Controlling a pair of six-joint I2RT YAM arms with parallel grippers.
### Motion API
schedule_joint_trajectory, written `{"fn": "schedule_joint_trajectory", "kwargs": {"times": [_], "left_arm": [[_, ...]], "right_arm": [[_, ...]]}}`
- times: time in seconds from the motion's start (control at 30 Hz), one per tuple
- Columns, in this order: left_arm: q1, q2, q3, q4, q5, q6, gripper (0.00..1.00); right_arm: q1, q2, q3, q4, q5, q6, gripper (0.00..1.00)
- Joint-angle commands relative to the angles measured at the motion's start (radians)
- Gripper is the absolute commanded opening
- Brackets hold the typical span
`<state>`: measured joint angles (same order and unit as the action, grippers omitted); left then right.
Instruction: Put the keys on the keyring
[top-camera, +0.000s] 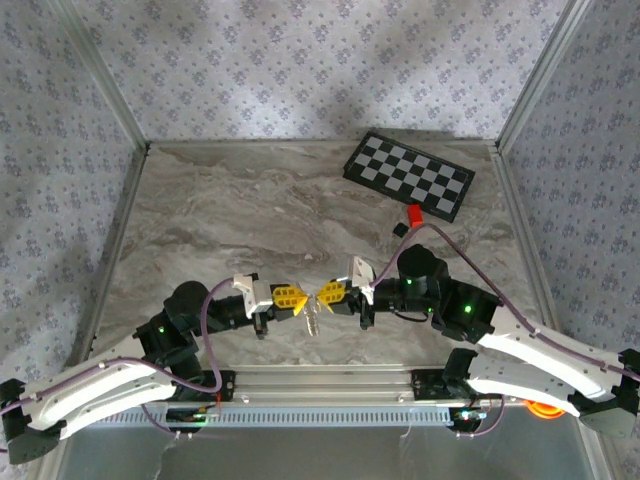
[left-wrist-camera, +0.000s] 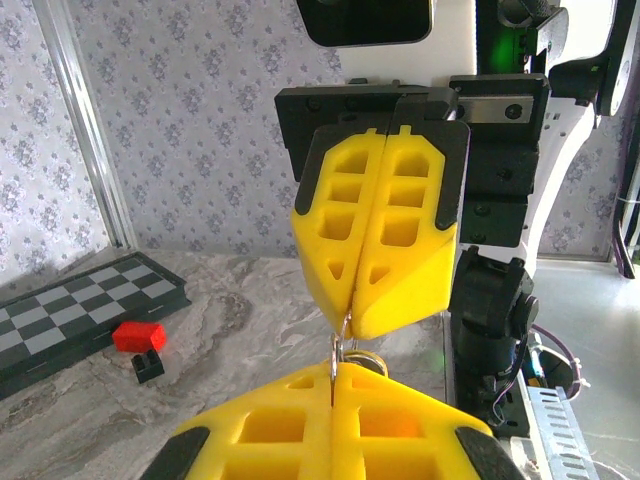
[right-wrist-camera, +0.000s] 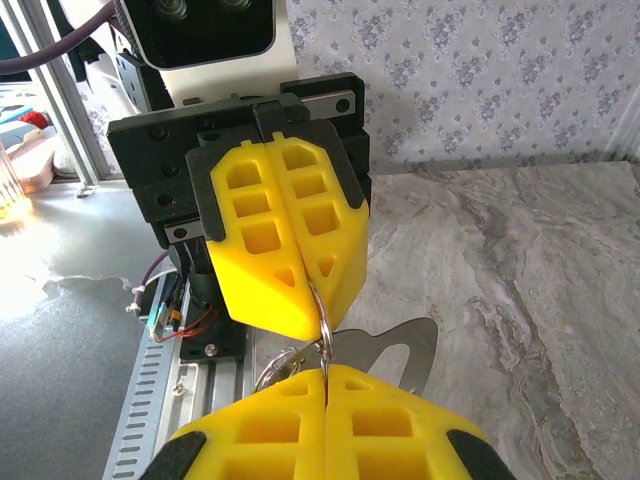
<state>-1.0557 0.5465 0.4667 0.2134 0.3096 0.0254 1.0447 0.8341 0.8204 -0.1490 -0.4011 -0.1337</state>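
Our left gripper (top-camera: 300, 298) and right gripper (top-camera: 322, 295) meet tip to tip near the table's (top-camera: 250, 220) near edge, the left one pointing toward 3 o'clock and the right one toward 9 o'clock in the overhead view. Both are clenched, their yellow fingers pressed together with no gap. In the wrist views we see the thin wire of the keyring (right-wrist-camera: 322, 325) running out of one finger seam and into the other, so each pincer grips the loop. The keys (top-camera: 312, 320) hang from it at 6 o'clock of the meeting point, just beneath the fingertips; we cannot count them. Farther out, at about 1 o'clock, a small black block (top-camera: 399, 229) and a red block (top-camera: 414, 214) sit close together, and beyond them lies the checkerboard (top-camera: 410, 175).
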Motion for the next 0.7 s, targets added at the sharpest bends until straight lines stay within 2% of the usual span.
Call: {"fn": "schedule_joint_trajectory", "kwargs": {"times": [0.0,0.67], "left_arm": [[-0.004,-0.004,0.0,0.061,0.0,-0.008,0.0],[-0.005,-0.002,0.001,0.062,0.0,-0.009,0.0]], "right_arm": [[-0.007,-0.004,-0.009,0.03,-0.007,0.017,0.0],[-0.009,-0.002,-0.014,0.045,-0.014,0.02,0.0]]}}
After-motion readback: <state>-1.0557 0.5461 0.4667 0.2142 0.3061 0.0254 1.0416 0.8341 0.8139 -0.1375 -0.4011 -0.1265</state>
